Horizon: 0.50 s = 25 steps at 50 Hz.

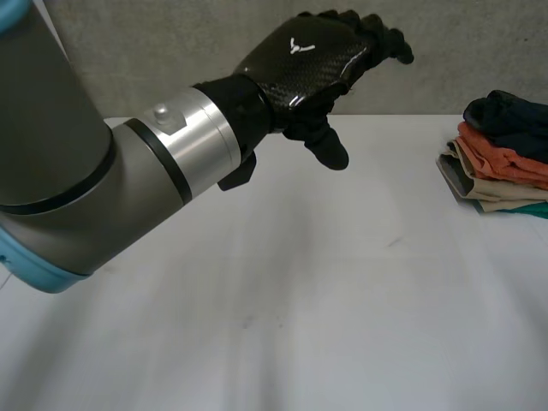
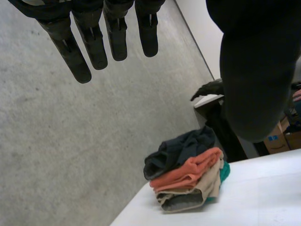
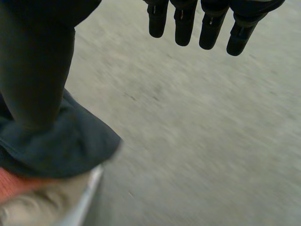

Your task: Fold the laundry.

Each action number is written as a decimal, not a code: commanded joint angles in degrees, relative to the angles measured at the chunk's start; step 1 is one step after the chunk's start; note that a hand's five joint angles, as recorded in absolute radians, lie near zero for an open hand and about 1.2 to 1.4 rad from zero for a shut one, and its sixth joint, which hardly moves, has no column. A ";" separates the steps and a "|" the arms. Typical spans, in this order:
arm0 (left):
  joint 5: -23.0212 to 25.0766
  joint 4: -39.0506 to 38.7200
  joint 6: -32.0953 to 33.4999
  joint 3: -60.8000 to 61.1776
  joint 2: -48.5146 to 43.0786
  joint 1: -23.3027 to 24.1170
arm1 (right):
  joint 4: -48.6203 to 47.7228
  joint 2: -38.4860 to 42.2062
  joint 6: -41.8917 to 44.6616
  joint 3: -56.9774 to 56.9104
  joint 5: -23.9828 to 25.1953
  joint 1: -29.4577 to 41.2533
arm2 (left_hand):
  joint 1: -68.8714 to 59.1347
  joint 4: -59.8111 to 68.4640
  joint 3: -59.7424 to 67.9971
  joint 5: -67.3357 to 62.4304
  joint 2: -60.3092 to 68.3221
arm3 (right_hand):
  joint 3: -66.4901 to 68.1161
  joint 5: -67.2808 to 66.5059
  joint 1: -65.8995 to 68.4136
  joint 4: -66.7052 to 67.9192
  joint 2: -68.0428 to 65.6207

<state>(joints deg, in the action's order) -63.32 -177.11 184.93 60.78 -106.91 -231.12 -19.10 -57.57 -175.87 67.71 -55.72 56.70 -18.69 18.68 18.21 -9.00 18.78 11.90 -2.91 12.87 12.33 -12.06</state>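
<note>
two hands slack, grasping nothing. left hand point(image 1: 312, 56) held above the white table point(image 1: 325, 291), fingers point(image 2: 73, 49) straight and spread. right hand point(image 3: 35, 70) likewise unclenched, fingers straight. stack of folded laundry point(image 1: 503, 158) well beyond the left fingertips, at the table's edge; dark top garment point(image 3: 66, 150) just beside the right thumb, contact impossible to tell.

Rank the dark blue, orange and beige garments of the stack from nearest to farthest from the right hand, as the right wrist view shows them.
1. Dark blue garment, on top, under the thumb of the right hand.
2. Orange garment, beneath it.
3. Beige garment, lowest of the three.
</note>
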 commanded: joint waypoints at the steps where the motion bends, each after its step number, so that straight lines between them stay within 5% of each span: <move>1: -0.49 -0.17 -0.01 -0.31 3.28 -0.30 | 10.49 -8.76 16.04 -3.11 -12.88 -0.54 | -2.96 2.98 3.44 -2.65 2.87 | -1.90 2.91 -2.87 -2.33 2.06; 8: -9.26 -0.70 0.26 -0.40 6.88 -2.58 | 0.93 -15.54 17.40 -1.45 -17.84 13.15 | -2.46 2.47 2.94 -2.15 2.37 | -1.90 2.91 -2.87 -2.33 2.06; 11: -16.72 -0.61 1.13 0.04 8.55 -8.45 | -8.45 -21.16 16.52 6.43 -16.36 21.49 | -2.46 2.47 2.94 -2.15 2.37 | -1.90 2.91 -2.87 -2.33 2.06; 15: -20.52 -0.34 5.07 2.49 8.91 -18.36 | -15.43 -24.16 16.69 14.71 -10.91 28.36 | -0.28 0.29 0.76 0.03 0.19 | -1.90 2.91 -2.87 -2.33 2.06; 19: -20.53 -1.22 12.79 6.44 7.08 -27.69 | -17.37 -25.83 17.05 22.71 -6.95 35.93 | 0.06 -0.05 0.42 0.37 -0.15 | -1.90 2.91 -2.87 -2.33 2.06; 25: -20.18 -5.52 22.66 5.94 -6.45 -34.48 | -14.57 -24.87 19.33 30.89 -7.20 41.82 | 1.91 -1.90 -1.43 2.22 -2.01 | -1.90 2.91 -2.87 -2.33 2.06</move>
<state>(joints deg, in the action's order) -84.32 -178.89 198.35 66.48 -101.95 -258.92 -36.21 -83.29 -158.53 91.28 -63.40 93.37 -17.52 17.06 17.32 -6.52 17.22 11.90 -2.90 12.87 12.33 -11.89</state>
